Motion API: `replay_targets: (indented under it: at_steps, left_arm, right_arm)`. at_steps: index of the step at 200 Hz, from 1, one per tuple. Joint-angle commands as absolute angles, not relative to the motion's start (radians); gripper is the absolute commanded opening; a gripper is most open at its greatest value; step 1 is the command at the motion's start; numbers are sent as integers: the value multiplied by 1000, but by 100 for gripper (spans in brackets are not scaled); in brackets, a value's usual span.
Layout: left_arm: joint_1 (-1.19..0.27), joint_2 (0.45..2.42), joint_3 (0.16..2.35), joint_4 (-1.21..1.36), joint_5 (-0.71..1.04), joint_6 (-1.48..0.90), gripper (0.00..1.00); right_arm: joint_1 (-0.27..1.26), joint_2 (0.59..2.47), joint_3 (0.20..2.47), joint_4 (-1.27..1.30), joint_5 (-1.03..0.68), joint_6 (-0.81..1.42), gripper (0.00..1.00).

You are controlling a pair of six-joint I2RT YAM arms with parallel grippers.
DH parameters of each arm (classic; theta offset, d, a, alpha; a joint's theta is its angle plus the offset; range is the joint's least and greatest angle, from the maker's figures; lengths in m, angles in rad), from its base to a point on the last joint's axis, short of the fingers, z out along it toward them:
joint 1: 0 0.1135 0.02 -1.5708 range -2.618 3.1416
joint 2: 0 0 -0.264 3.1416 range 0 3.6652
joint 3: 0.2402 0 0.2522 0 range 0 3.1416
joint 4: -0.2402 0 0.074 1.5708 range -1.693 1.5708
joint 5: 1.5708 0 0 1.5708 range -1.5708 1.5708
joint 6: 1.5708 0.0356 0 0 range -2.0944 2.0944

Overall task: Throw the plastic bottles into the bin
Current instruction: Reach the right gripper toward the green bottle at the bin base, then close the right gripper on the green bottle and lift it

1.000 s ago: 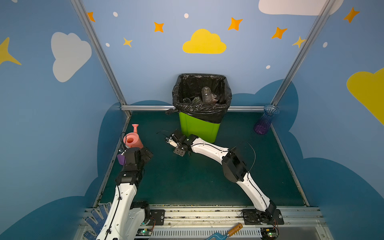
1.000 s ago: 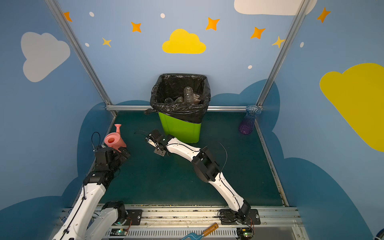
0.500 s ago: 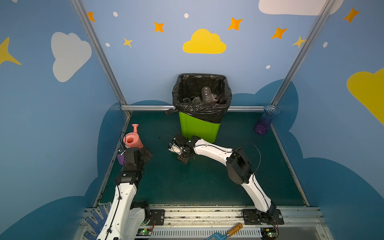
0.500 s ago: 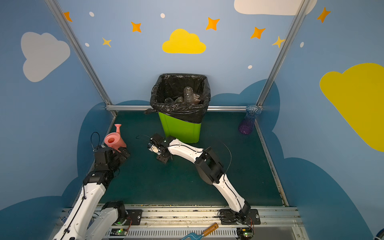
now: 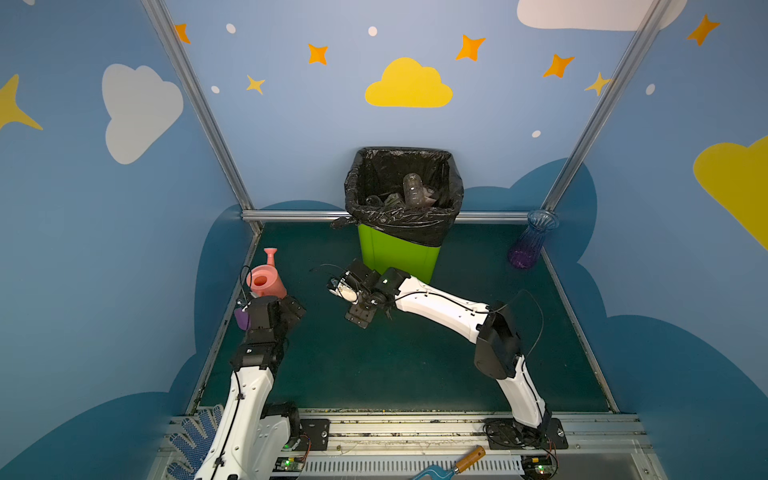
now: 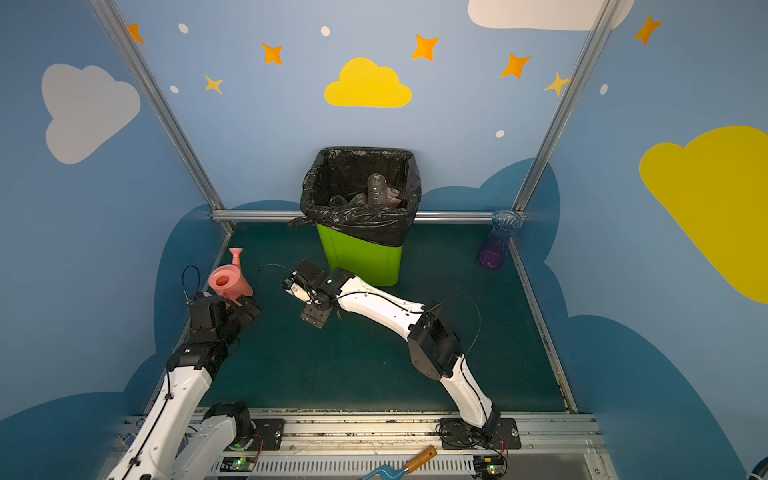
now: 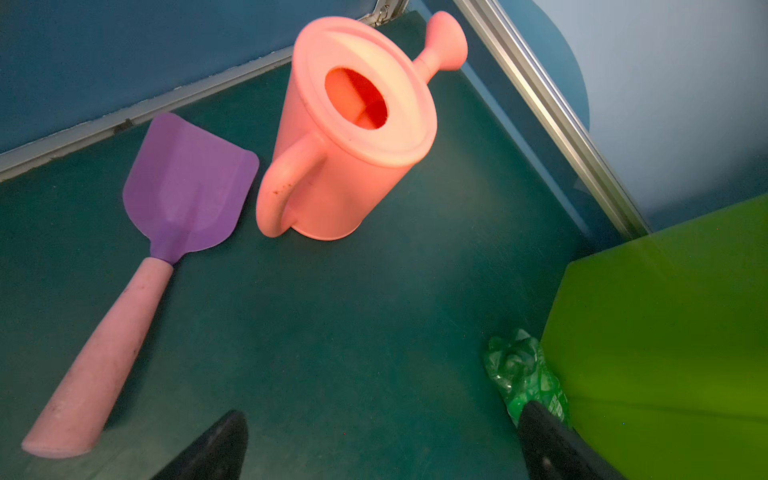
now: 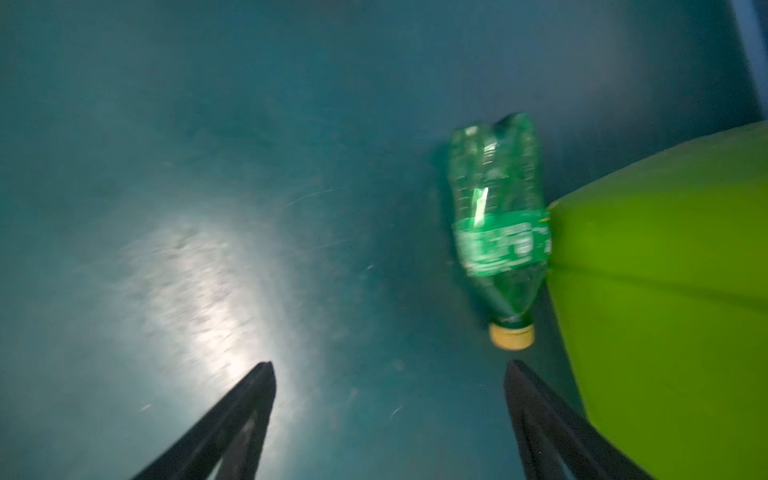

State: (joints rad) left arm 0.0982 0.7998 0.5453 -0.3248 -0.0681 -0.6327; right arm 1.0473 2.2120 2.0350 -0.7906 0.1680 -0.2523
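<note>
Lying on its side on the dark green table mat (image 8: 208, 166), flank touching or all but touching a lower corner of the tall lime-green plastic bin (image 8: 665, 291): one crumpled green transparent plastic bottle (image 8: 498, 216) with a green label and a pale yellow cap. Cap end turned toward the right gripper (image 8: 389, 365), with its two black fingers spread wide, nothing between them, poised just short of the cap and a little to one side. Blurred in the right wrist view, so fine detail unreliable. Hidden under that wrist in both top views. Spread that wide, most likely, to straddle the bottle's body. Awkward, though, with the bin wall leaving little room for the finger on that side.

Low near the mat's edge, the left gripper (image 7: 382, 411), fingers likewise wide apart and empty, facing a pink plastic watering can (image 7: 345, 137) and a purple toy spade (image 7: 187, 178) with a pink handle. Neither part of the task. Probably kept back there to leave the middle free.

Inside the crinkled black liner (image 5: 403, 224), several clear plastic bottles (image 5: 413, 189) heaped well up, one on end. Judged nearly done: one grasp, a lift over the rim, a drop.
</note>
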Motion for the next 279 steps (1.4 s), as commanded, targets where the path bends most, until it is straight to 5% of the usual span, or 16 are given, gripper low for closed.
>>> replay_targets:
  at_steps: [1, 109, 184, 279]
  left_arm:
    - [103, 788, 535, -321, -63, -627, 100]
    - [108, 801, 534, -318, -46, -624, 100]
    - [119, 824, 543, -300, -39, -631, 100]
    - [130, 788, 542, -317, -48, -634, 100]
  right_arm:
    - [1018, 2310, 2087, -762, 218, -299, 90]
    - [941, 2497, 2242, -675, 178, -316, 95]
    - [954, 2509, 2186, -797, 80, -290, 58]
    - [968, 2297, 1847, -806, -119, -176, 49]
